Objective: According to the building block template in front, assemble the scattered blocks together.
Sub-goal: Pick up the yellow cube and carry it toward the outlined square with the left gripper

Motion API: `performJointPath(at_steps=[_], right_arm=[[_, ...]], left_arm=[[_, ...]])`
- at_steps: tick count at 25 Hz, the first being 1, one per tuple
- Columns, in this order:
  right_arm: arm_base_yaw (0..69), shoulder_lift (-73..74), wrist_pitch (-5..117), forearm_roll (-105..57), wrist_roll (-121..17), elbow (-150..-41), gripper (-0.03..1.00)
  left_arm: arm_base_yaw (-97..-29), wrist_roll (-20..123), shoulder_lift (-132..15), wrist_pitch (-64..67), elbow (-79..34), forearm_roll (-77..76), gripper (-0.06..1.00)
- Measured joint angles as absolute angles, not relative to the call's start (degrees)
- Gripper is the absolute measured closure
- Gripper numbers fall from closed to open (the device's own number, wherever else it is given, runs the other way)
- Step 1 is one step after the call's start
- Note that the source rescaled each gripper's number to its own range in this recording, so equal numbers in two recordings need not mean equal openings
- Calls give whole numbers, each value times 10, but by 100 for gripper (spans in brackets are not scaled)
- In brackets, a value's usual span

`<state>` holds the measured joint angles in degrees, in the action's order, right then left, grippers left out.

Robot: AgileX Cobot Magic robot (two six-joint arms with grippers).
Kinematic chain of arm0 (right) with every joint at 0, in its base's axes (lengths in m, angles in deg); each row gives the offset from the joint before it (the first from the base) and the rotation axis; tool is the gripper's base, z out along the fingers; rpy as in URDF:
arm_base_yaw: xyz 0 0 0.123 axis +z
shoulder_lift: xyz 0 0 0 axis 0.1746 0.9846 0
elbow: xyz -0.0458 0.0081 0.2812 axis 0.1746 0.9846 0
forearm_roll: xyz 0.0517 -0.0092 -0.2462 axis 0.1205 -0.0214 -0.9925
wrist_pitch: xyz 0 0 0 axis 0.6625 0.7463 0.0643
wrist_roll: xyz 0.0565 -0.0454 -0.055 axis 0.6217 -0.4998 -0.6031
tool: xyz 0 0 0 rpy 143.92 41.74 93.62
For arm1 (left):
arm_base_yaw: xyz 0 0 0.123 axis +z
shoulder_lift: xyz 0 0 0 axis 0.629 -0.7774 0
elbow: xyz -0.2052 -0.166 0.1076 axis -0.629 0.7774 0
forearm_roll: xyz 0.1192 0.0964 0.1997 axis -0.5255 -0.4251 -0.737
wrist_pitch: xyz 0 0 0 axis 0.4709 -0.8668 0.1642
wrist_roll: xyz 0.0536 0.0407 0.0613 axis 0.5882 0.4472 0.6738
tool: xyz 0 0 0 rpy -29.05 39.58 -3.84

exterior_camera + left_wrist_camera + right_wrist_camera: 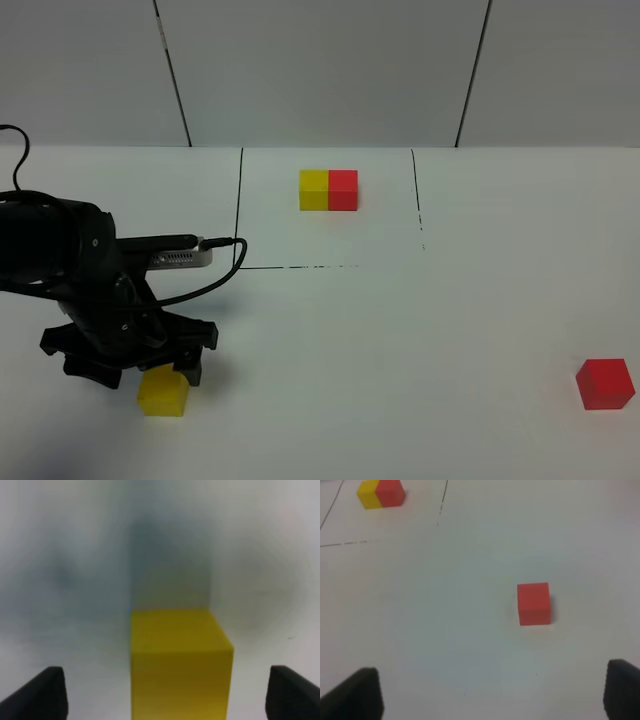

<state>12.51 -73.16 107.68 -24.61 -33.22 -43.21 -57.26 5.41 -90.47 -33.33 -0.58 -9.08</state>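
The left gripper [172,694], spread wide, has the yellow cube [177,645] centred between its jaws; better to lower straight, then close gently on flat sides.

Yellow cube [162,392], red cube [605,384]

left block [163,391], right block [605,384], template [328,190] behind

A white tabletop [400,350] is seen filling the near and middle ground, matte and evenly lit, with only soft shadows cast on it. At the far edge it is met by a pale grey wall [320,70], which is divided into panels by two dark slanted seams [172,72].
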Motion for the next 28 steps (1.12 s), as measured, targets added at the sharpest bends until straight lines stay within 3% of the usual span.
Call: performJointPath(at_steps=[19,22,24,27,28], right_arm=[[125,-732,1077,-246,-332,-432,21],[125,-732,1077,-246,-332,-432,21],[125,-732,1077,-246,-332,-432,21],[125,-732,1077,-246,-332,-432,21],[125,-732,1077,-246,-332,-432,21]], left_arm=[[-573,54,-967,-328,-6,-85,27],[-576,54,-967,-323,-6,-85,38],[-580,54,-967,-320,-6,-84,53],[-583,54,-968,-321,-6,-70,90],[-583,54,-967,-323,-6,-68,94]])
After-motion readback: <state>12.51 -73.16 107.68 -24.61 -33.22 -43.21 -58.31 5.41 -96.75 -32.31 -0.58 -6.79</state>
